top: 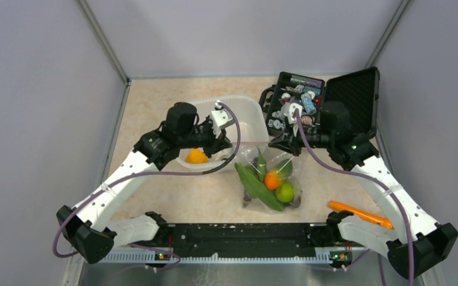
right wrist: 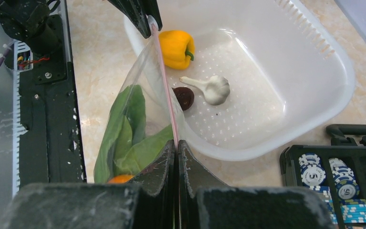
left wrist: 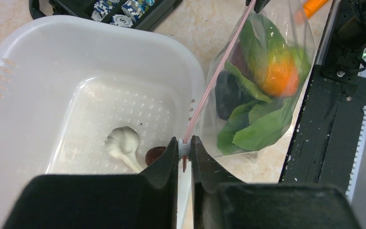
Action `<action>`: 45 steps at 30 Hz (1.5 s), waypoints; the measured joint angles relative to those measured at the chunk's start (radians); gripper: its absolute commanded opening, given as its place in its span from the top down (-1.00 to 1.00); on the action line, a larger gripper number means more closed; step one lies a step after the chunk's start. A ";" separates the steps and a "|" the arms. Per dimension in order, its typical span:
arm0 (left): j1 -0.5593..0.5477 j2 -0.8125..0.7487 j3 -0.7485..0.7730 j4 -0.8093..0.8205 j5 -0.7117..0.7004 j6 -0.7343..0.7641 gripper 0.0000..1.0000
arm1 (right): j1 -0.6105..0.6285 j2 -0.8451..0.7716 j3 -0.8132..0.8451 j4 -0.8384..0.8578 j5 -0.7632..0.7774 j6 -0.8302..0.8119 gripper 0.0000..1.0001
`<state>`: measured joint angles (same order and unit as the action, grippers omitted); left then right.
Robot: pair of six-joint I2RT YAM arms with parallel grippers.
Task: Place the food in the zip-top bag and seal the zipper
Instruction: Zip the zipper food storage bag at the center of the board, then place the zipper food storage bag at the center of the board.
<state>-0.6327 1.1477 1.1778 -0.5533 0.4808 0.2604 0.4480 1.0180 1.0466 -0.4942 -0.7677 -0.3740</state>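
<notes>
Bag: held up by its mouth just beside the tub, with greens and an orange inside.
Zipper: stretched taut by the tub's rim, likely for pressing shut.
Left jaws: clamped on one zipper end.
Right jaws: clamped on the other end.
Pepper, garlic: in the tub, not yet bagged.

A robotics lab test cell. A beige marble-patterned table is boxed in on three sides by plain grey partition walls joined by bare metal corner posts. A white perforated plastic tub sits on it. Nearer than the tub, two white-and-black robot arms are bolted to a black base rail, trailing purple cables. Right of the tub lies an open black case holding poker chips. Just in front of the tub are plastic toy vegetables in a clear zip-top bag.
</notes>
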 measured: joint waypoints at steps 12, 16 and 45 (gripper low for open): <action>0.043 -0.066 -0.048 0.025 -0.109 -0.075 -0.82 | 0.000 -0.006 -0.016 0.010 0.068 0.003 1.00; 0.053 -0.156 -0.113 0.114 -0.179 -0.128 -0.97 | 0.000 -0.033 -0.039 0.037 0.131 0.016 1.00; 0.074 -0.219 -0.232 0.329 -0.497 -0.282 -0.97 | 0.000 -0.147 -0.180 0.280 0.796 0.138 1.00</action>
<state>-0.5587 0.9283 0.9455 -0.2241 -0.0162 -0.0219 0.4484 0.8707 0.8665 -0.2146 0.0280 -0.2356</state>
